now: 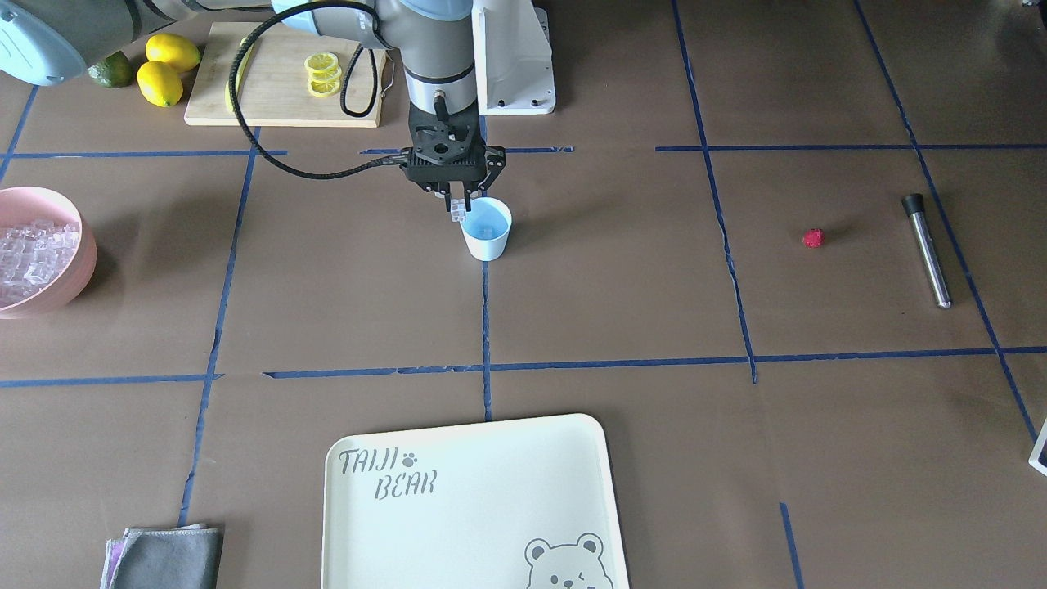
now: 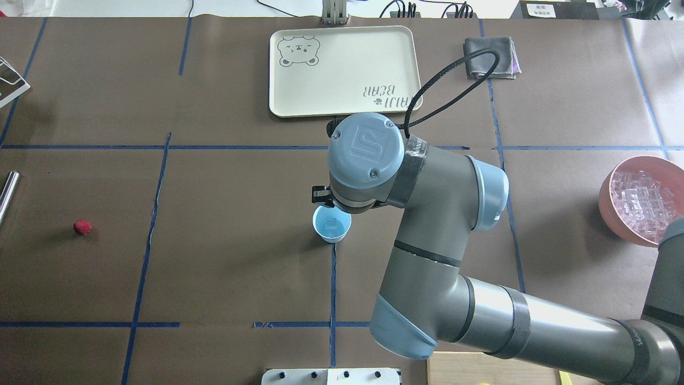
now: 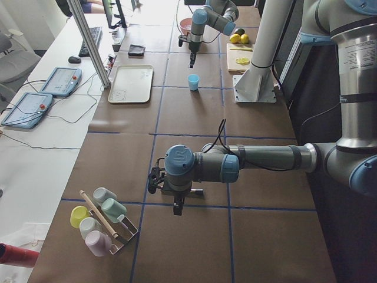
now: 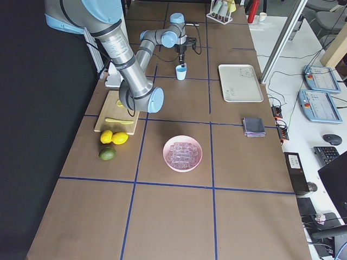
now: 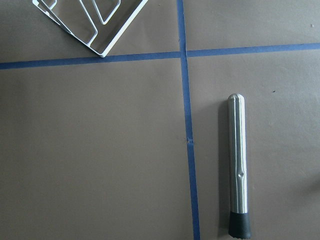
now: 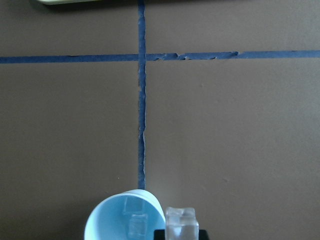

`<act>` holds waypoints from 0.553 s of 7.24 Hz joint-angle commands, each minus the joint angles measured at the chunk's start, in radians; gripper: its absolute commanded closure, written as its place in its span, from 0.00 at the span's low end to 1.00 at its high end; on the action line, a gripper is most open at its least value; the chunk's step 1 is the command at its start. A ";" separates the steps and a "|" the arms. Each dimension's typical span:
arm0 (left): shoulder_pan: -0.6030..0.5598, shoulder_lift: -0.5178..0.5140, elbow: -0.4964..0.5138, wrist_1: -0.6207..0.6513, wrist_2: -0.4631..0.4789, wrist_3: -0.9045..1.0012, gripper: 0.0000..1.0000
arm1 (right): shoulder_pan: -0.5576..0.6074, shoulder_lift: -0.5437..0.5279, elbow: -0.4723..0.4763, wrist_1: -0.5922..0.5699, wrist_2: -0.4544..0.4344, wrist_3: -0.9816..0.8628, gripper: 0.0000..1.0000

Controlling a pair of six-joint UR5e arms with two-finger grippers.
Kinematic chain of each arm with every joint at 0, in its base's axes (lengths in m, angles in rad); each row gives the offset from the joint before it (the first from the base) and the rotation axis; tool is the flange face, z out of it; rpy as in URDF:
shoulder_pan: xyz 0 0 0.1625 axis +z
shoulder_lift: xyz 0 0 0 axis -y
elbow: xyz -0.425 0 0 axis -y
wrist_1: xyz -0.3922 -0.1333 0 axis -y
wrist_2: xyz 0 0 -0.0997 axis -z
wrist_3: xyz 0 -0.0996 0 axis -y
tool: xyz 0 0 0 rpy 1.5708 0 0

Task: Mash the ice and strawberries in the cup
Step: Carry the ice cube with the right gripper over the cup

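The light-blue cup (image 1: 487, 231) stands upright at the table's middle with two ice cubes (image 6: 136, 225) inside. My right gripper (image 1: 458, 206) is shut on another clear ice cube (image 1: 458, 215), held just above the cup's rim; in the right wrist view this cube (image 6: 181, 223) sits right beside the cup (image 6: 107, 225). The rest of the ice (image 1: 29, 254) is piled in a pink bowl (image 1: 78, 270). The red strawberry (image 1: 812, 238) lies alone on the table. My left gripper (image 3: 177, 206) shows only in the exterior left view; I cannot tell its state.
A steel muddler (image 1: 927, 249) lies past the strawberry and below the left wrist camera (image 5: 237, 170). A pale tray (image 1: 466, 499), a grey cloth (image 1: 168, 556), a cutting board (image 1: 270, 90) with lemon slices, whole lemons (image 1: 168, 69) and a wire rack (image 5: 90, 20) sit around the edges.
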 commanded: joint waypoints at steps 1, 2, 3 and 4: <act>0.002 0.001 0.000 0.001 0.000 0.000 0.00 | -0.038 0.018 -0.021 0.003 -0.027 0.030 0.96; 0.002 0.001 0.002 0.002 0.000 0.000 0.00 | -0.043 0.018 -0.029 0.006 -0.030 0.034 0.92; 0.002 0.001 0.002 0.002 0.000 0.000 0.00 | -0.044 0.022 -0.032 0.006 -0.030 0.034 0.75; 0.002 0.001 0.002 0.002 0.000 0.000 0.00 | -0.055 0.022 -0.044 0.006 -0.053 0.034 0.02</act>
